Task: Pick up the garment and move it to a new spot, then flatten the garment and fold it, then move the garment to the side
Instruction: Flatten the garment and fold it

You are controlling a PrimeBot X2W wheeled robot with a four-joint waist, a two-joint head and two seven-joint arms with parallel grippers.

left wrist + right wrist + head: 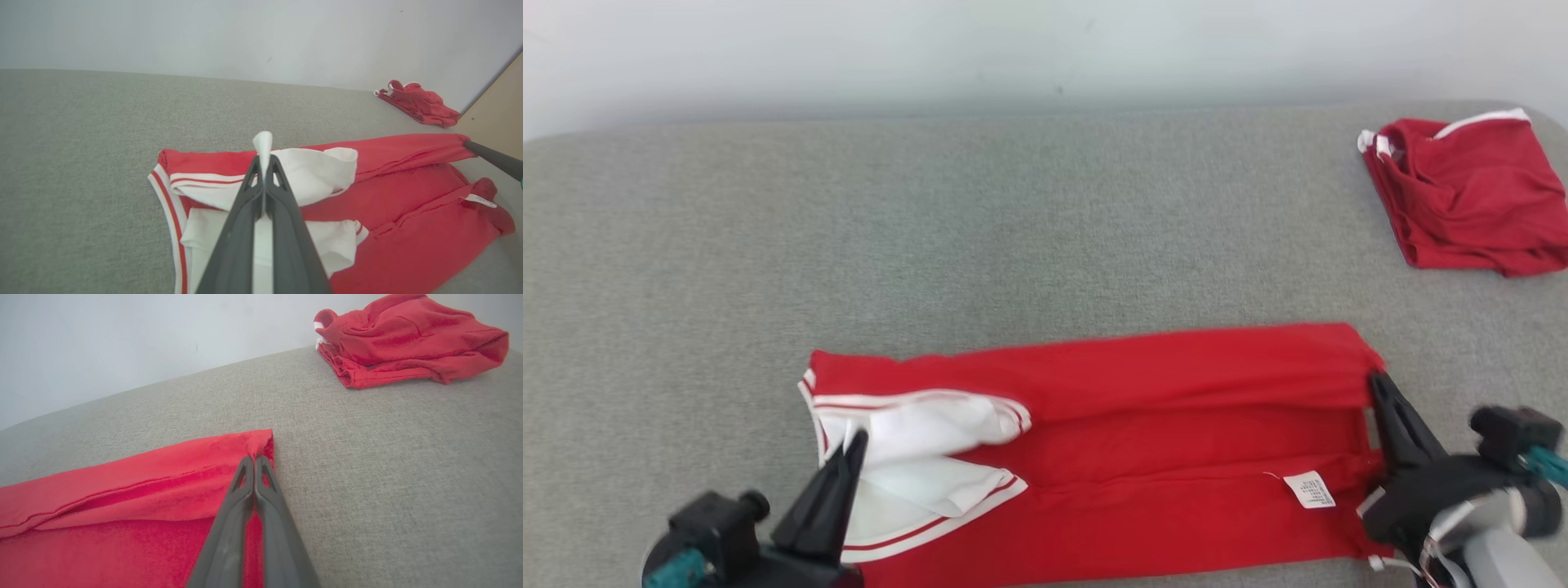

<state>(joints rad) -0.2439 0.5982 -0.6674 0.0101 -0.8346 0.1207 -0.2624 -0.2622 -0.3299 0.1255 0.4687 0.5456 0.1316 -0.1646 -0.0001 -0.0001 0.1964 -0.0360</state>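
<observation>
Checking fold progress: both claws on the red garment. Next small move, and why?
Probably lay both ends down together, evenly. The left claw is shut on bunched white lining, the right claw on a red corner of the garment; an uneven pull could skew it.

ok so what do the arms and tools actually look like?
Left tool and right tool: two long, tapering dark grey fingers each, triangular cut-outs near the tips, on black mounts with teal fittings. Pale grey forearm and thin cables behind the right one.
</observation>
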